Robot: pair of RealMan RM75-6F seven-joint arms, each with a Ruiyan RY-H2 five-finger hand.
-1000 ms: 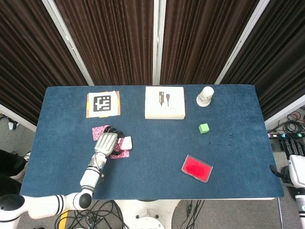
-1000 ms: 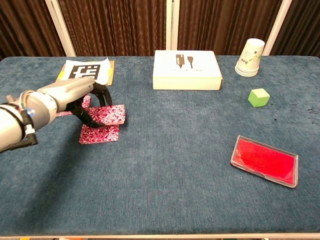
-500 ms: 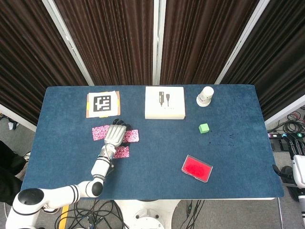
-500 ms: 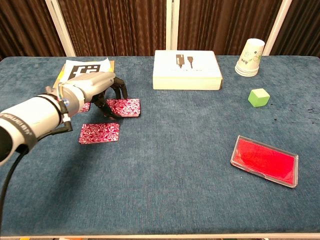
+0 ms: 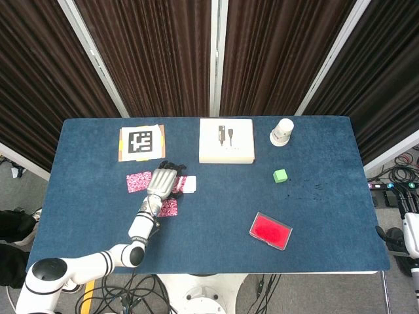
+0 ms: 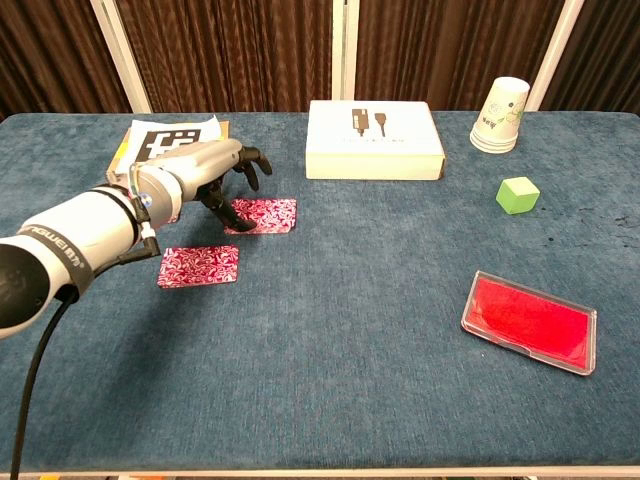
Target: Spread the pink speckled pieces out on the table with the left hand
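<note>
Three pink speckled pieces lie left of centre on the blue table [image 5: 216,216]. My left hand [image 5: 162,183] [image 6: 215,170] reaches over them, its fingers apart. One fingertip [image 6: 225,208] presses on the left end of the right-hand piece [image 5: 186,184] [image 6: 264,215]. A second piece [image 5: 137,182] lies left of the hand and is mostly hidden behind the forearm in the chest view. The third piece [image 5: 168,207] [image 6: 199,266] lies nearer me, apart from the hand. The hand grips nothing. My right hand shows off the table's right edge, its black fingers open.
A marker card [image 5: 142,142] sits just behind the pieces, with a white box [image 5: 226,140] at the back centre. A paper cup [image 5: 282,132] and a green cube [image 5: 280,175] stand at the right. A red case [image 5: 270,230] lies at the front right.
My left hand has slid the top piece away from the others, first toward the back and then to the right. The other two pieces stayed put.
</note>
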